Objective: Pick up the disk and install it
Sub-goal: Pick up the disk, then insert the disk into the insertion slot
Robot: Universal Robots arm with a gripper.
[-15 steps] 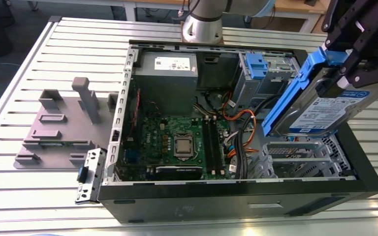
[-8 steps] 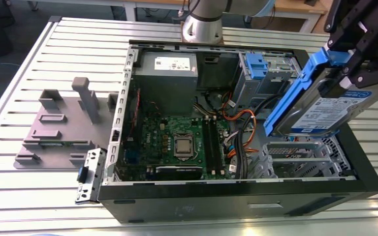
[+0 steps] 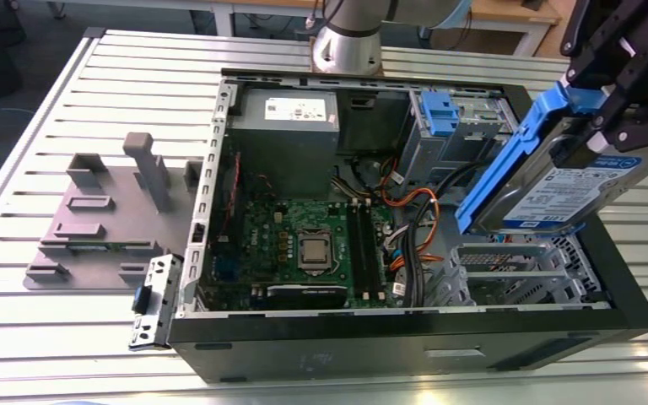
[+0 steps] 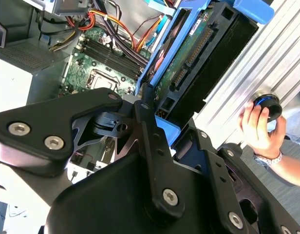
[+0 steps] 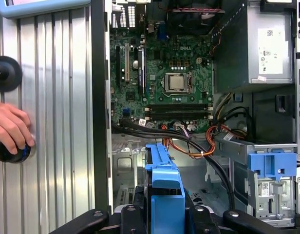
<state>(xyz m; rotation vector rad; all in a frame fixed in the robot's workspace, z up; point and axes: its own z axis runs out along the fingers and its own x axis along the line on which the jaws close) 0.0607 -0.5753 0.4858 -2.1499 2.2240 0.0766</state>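
Gripper (image 3: 607, 125) clamped on the disk (image 3: 555, 181) by its blue rails, held clear and tilted above the open case (image 3: 414, 325), over its metal cage (image 3: 515, 270) corner (angled for bay entry, I'd guess). Not seated yet.

Case (image 3: 414, 336) open on top — cables (image 5: 189, 139) & drive cage (image 5: 237, 146) crowd its floor.

Disk (image 3: 560, 190): silver-grey metal body, glossy blue plastic rails, smooth white-and-blue label, apparently paper. Gripper (image 3: 603, 126): matt black plates with bright metal bolts. Table (image 3: 132, 93): ribbed, satin bare metal. Computer case (image 3: 414, 346): matt black shell, unpainted grey metal inside.
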